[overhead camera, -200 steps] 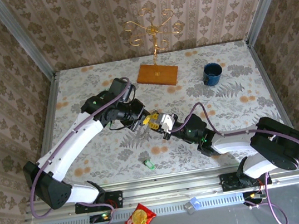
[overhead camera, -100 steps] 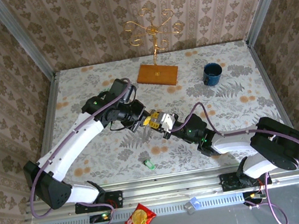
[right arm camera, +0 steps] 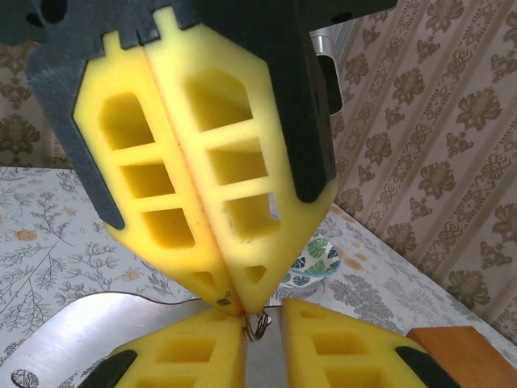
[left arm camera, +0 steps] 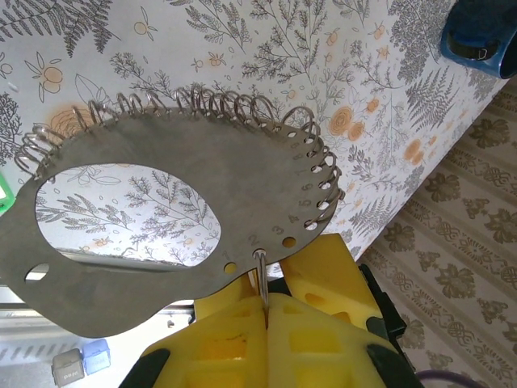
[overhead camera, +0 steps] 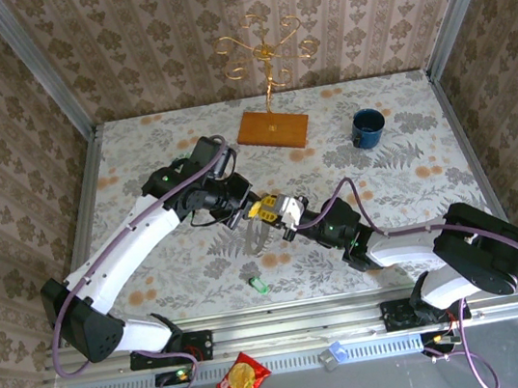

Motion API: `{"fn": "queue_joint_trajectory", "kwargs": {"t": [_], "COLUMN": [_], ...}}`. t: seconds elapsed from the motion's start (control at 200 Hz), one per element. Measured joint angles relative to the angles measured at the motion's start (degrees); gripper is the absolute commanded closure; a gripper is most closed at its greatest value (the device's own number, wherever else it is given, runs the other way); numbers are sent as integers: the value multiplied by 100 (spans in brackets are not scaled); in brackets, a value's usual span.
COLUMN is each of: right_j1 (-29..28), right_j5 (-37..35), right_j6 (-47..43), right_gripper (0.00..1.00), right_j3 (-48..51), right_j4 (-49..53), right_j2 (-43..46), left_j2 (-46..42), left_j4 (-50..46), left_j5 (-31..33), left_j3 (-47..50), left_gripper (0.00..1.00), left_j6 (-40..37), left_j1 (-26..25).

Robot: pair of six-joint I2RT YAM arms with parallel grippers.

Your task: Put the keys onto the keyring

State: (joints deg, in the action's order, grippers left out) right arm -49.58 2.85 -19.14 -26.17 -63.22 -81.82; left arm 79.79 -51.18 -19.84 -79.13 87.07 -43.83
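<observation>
The keyring (left arm camera: 242, 186) is a flat grey metal plate with a large oval hole, fringed with wire rings. It hangs in mid-air (overhead camera: 254, 239) over the table's middle. My left gripper (left arm camera: 266, 301) is shut on a small split ring (right arm camera: 258, 326) threaded through one of its numbered holes. My right gripper (right arm camera: 262, 323) faces it tip to tip (overhead camera: 284, 212), jaws slightly apart with the split ring in the gap. One of the keys (overhead camera: 258, 284), green-headed, lies on the table near the front edge and shows at the left edge (left arm camera: 3, 198) in the left wrist view.
A blue mug (overhead camera: 367, 127) stands at the back right. A gold wire stand (overhead camera: 264, 52) rises from an orange wooden base (overhead camera: 273, 128) at the back. A green-white patterned bowl (right arm camera: 311, 263) lies behind the grippers. A red snack packet (overhead camera: 243, 380) lies off the table's front.
My right gripper's jaws have narrowed around the split ring. The plate hangs a little lower under the grippers. Both arms have barely moved.
</observation>
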Motion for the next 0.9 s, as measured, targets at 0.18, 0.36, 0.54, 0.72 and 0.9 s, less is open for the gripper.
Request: {"fn": "queue_joint_trajectory", "kwargs": {"t": [0.18, 0.36, 0.54, 0.72, 0.9], "right_j1": [0, -11, -9, 37, 192], "right_j5": [11, 4, 7, 13, 109], "right_j6": [-9, 4, 22, 138, 197], "right_gripper": [94, 100, 100, 100, 100], "right_j3": [0, 0, 0, 7, 2], "right_j4": [-2, 7, 90, 481, 1113], "right_j2": [-11, -31, -24, 142, 592], "left_j2": [0, -2, -90, -675, -1626], "left_j4": [57, 151, 337, 1040, 2253], "left_j5": [-9, -9, 168, 953, 1790], "left_j3": [13, 68, 155, 595, 1521], "left_gripper": [100, 79, 54, 49, 51], "left_j6": [44, 76, -214, -1394, -3915], "left_j1": [0, 0, 68, 356, 446]}}
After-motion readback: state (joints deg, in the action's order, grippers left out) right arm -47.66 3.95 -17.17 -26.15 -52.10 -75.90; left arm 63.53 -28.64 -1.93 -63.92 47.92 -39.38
